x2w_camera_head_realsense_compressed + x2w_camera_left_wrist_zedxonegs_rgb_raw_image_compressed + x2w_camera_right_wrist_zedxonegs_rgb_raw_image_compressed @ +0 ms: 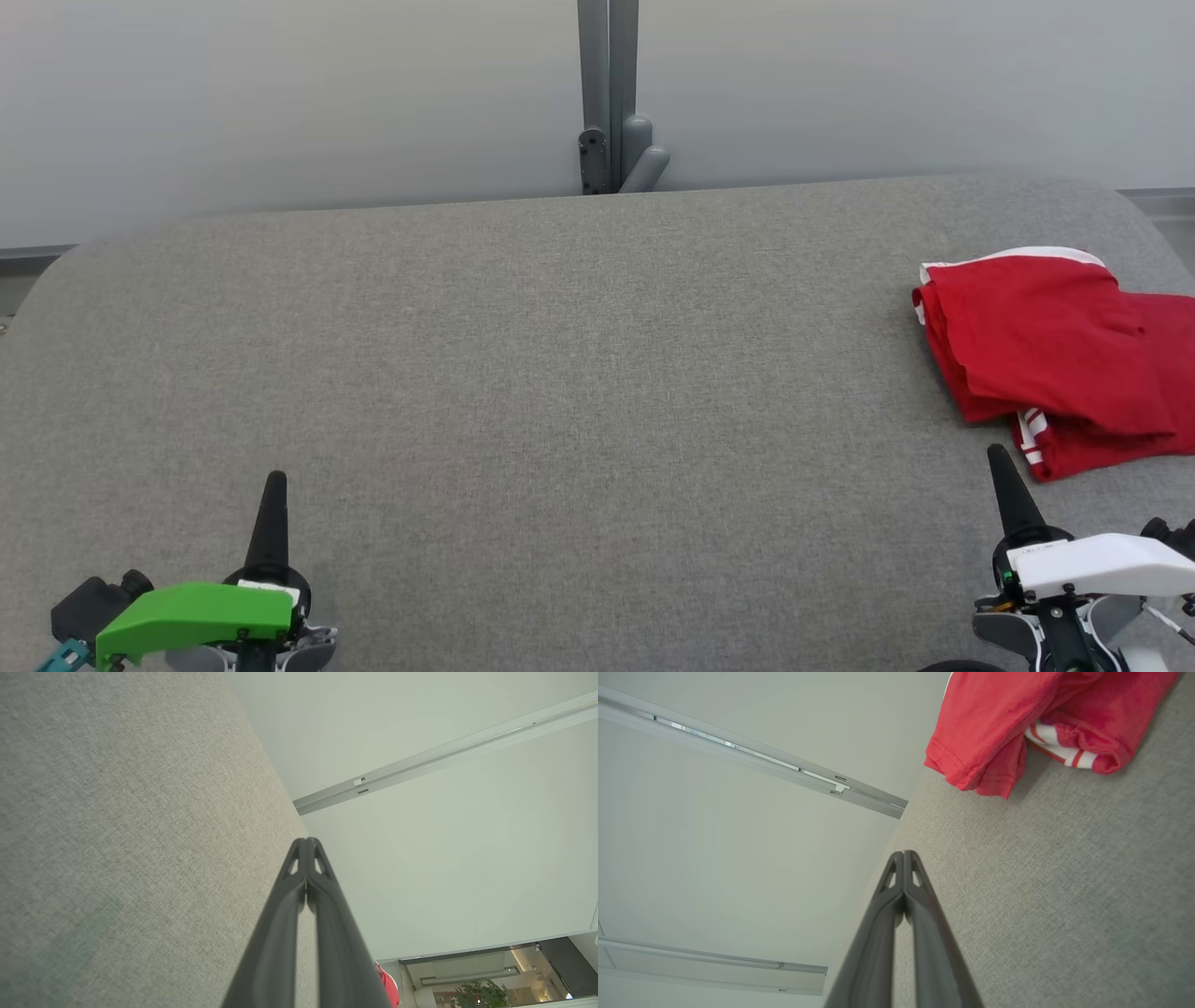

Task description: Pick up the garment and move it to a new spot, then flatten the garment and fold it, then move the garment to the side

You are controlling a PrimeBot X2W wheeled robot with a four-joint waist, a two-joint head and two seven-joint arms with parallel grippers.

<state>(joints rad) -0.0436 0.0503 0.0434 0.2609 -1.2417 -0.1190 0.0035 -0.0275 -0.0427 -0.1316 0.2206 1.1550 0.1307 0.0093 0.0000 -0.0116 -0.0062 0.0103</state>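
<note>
Near edge of the worktop [560, 392] first. The L gripper [274, 490] sits by the near left corner and the R gripper [1002, 467] by the near right corner. Each has its two fingers pressed together, tips touching, w/ nothing between them. Both point away from the robot.

The task looks just about done, I think. The shirt [1046, 345] is folded into a small red bundle, w/ a bit of striped trim [1032, 434] poking out at its near side. It lies over at the right edge, so pick up, flatten, fold and move aside all look finished. The fold is a bit lumpy, not neat. Nothing big seems left to do.

The shirt is just past the R gripper's tip and a bit to the right, near but not touching. It is far from the L gripper, w/ most of the worktop between them.

Past the far edge, a grey post [607, 93] stands on a pale wall [280, 93].
</note>
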